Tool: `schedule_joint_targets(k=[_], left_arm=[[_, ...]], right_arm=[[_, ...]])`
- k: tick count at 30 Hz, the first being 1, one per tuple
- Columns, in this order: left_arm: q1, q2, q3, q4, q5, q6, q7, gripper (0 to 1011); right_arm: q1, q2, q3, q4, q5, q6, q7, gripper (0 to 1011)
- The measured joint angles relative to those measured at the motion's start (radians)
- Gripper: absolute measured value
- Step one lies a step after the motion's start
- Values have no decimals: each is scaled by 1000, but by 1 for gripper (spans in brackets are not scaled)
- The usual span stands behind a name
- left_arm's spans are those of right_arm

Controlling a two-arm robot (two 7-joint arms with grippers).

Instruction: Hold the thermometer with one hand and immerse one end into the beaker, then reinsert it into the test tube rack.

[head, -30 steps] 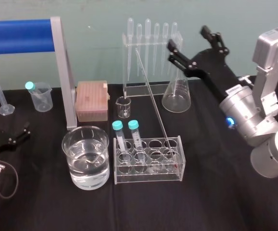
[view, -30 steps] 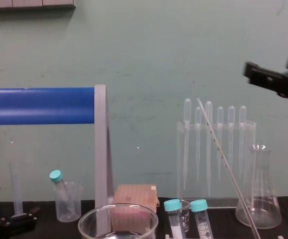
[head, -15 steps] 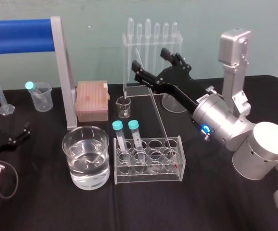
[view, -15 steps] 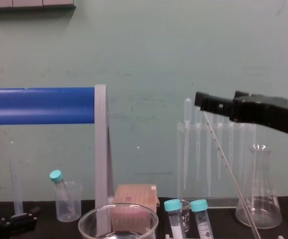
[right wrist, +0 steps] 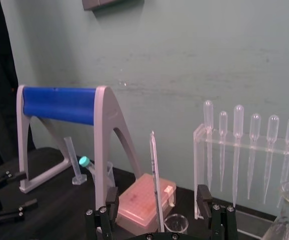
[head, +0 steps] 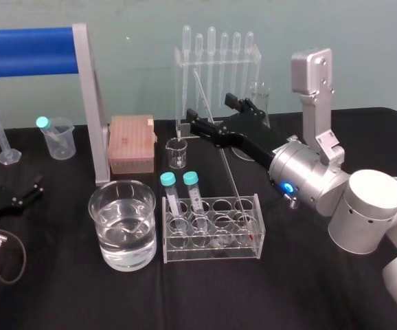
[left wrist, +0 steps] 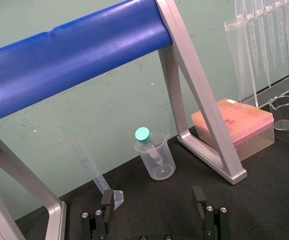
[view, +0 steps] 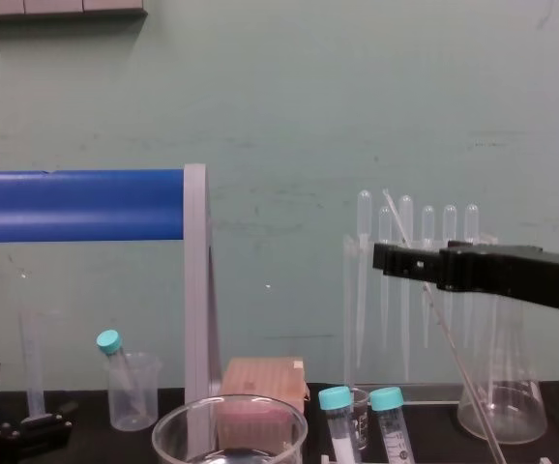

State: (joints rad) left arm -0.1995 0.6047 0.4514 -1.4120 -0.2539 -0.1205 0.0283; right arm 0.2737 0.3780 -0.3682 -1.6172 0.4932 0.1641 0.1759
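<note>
The fingers (right wrist: 205, 198) of the right gripper (head: 209, 107) are spread wide, one on each side of the thermometer (head: 233, 179), with nothing clamped between them. In the right wrist view the glass rod stands midway in the gap, apart from both fingers, though from the head view I cannot be sure that neither brushes it. The gripper reaches in from the right above the test tube rack (head: 212, 256) and meets the rod on its upper half. The thermometer sits tilted in the rack, with its red tip down in a right-hand hole and its top leaning back towards the pipette stand (head: 216, 55). The beaker (head: 122, 224), partly filled with clear liquid, stands just left of the rack on the black worktop (head: 82, 295). The left gripper (head: 27, 194) lies at the worktop's left edge, its fingers parted and holding nothing.
</note>
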Motion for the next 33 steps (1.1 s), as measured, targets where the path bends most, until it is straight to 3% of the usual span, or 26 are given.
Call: schedule_joint_targets(k=[19,33], left_arm=[[0,0,0,0,0,0,0,1008],[0,0,0,0,0,0,0,1008]], right_arm=[[14,-36,12,56,-46,35,40,1004],[13,-33,11,55,-45,35,39,1004]])
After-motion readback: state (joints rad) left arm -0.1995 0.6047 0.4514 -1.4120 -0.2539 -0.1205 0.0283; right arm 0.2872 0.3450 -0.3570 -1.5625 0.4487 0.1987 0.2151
